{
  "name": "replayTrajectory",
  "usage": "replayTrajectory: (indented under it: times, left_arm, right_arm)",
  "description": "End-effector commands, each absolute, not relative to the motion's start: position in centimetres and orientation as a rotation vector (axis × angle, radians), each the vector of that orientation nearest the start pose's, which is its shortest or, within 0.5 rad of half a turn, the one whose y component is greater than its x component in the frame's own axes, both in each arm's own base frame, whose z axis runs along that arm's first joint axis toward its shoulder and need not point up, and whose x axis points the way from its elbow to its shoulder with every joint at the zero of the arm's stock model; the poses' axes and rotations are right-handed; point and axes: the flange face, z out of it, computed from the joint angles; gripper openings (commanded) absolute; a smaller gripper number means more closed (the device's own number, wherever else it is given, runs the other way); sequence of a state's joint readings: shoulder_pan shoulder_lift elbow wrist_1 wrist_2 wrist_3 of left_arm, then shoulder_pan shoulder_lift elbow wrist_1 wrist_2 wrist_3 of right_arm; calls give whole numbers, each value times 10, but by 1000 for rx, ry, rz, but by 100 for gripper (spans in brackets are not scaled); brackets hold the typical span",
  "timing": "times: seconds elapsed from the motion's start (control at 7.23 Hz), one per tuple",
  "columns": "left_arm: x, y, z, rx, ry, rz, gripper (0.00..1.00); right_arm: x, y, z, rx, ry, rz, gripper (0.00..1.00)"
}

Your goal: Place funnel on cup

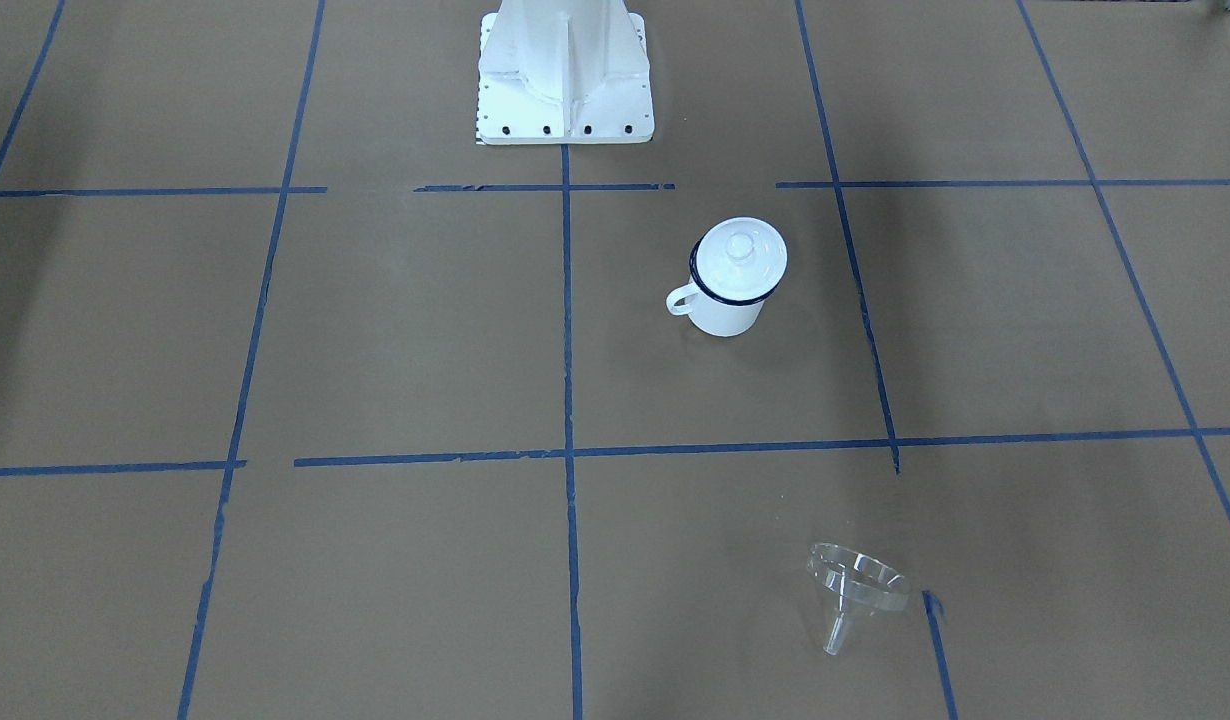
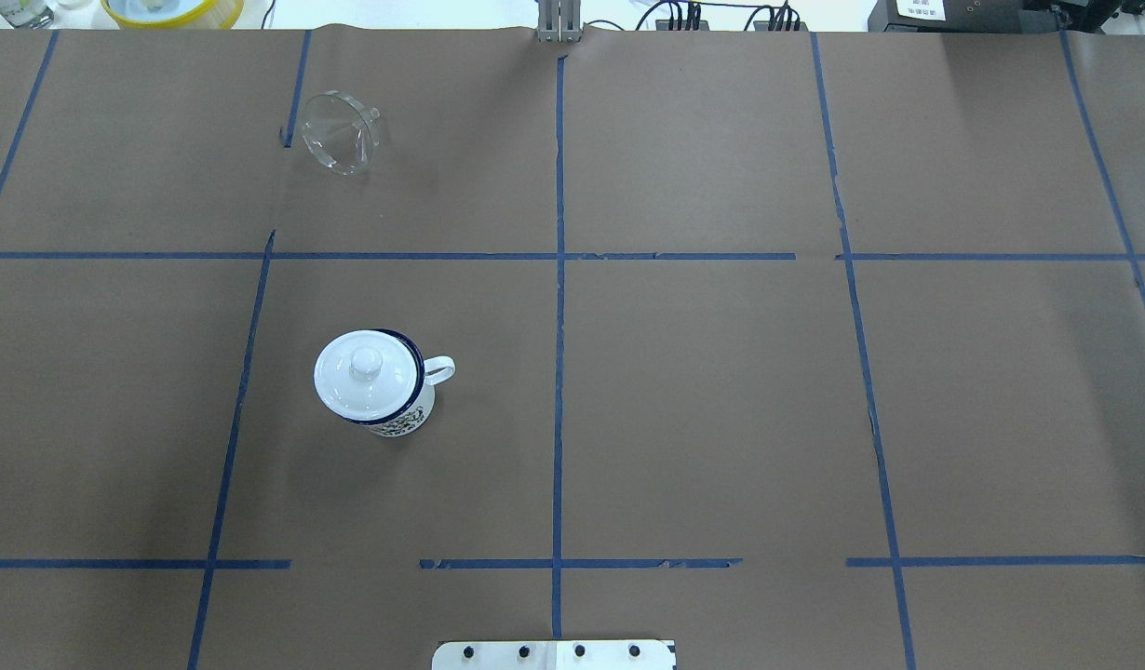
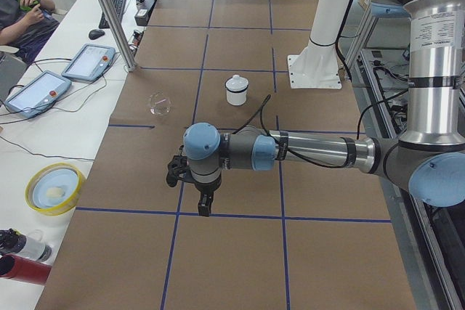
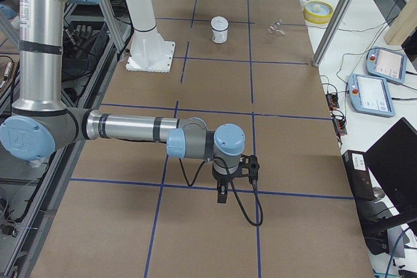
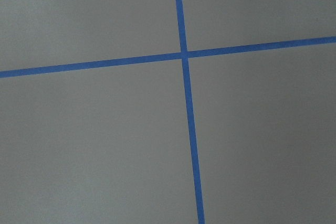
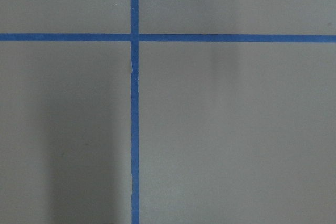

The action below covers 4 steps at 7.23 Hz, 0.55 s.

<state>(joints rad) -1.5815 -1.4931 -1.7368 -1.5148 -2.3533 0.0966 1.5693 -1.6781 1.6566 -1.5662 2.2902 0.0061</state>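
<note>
Cup: stands upright on the bench, left of centre in the overhead view. Its loop handle is turned toward the frame's right. A white knobbed lid is seated on its mouth, with the dark blue rim showing at one edge.

Funnel: lies tipped on its side on the bench in the upper left of the overhead view, just beside a blue tape line. In the front-facing view it is found at lower right of centre, with the wide mouth uppermost in the frame and the spout directed toward the lower edge. It is well apart from the cup and is touched by nothing.

Left gripper: seen only in the left side view, at centre frame. It is pointed downward above the bench, well apart from both items. Whether its fingers are apart or together cannot be told.

Right gripper: seen only in the right side view, below centre. It is pointed downward above a tape line, far from cup and funnel. Its finger position likewise cannot be told.

Both wrist views are filled by brown bench covering and crossing tape lines only.

The white pedestal is noted at the top centre of the front-facing view.
</note>
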Motion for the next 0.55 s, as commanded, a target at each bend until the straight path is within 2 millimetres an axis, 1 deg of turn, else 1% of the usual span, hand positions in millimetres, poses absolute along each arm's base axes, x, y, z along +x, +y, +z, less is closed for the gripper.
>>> replayTrajectory:
  times: [0.0, 0.28, 0.41]
  left_arm:
    - [-68, -460, 615, 83, 778, 98, 100]
    - [-68, -457, 609, 91, 777, 102, 100]
    - [-67, -462, 604, 101, 775, 106, 100]
  right_arm:
    - [67, -445, 670, -19, -719, 10, 100]
    - [67, -445, 670, -19, -719, 10, 100]
    - [67, -445, 670, -19, -719, 10, 100]
